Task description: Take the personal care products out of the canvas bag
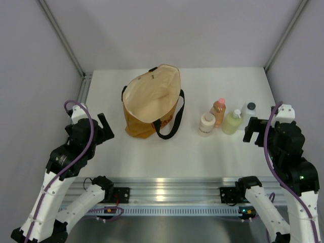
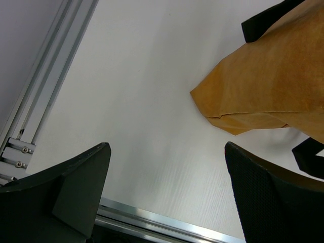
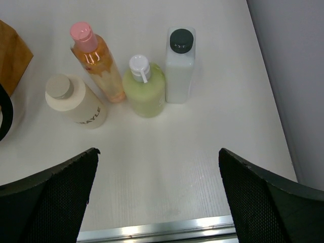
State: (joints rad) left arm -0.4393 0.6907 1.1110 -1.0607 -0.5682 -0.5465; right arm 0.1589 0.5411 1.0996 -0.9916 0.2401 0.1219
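Note:
The canvas bag [image 1: 151,98] lies open on the table with its mouth up and black strap [image 1: 170,121] hanging right; its mustard corner shows in the left wrist view [image 2: 263,91]. To its right stand the white jar [image 1: 206,124], orange-pink bottle [image 1: 218,111], yellow-green bottle [image 1: 233,122] and white bottle with dark cap [image 1: 249,112]. In the right wrist view they stand in a row: jar [image 3: 76,101], orange-pink bottle [image 3: 97,63], yellow-green bottle [image 3: 145,87], white bottle [image 3: 179,66]. My left gripper [image 1: 104,126] is open and empty, left of the bag. My right gripper [image 1: 251,129] is open and empty, near the bottles.
An aluminium rail [image 1: 167,190] runs along the table's near edge, and another rail [image 2: 45,86] along the left edge. Grey walls enclose the table on the left, back and right.

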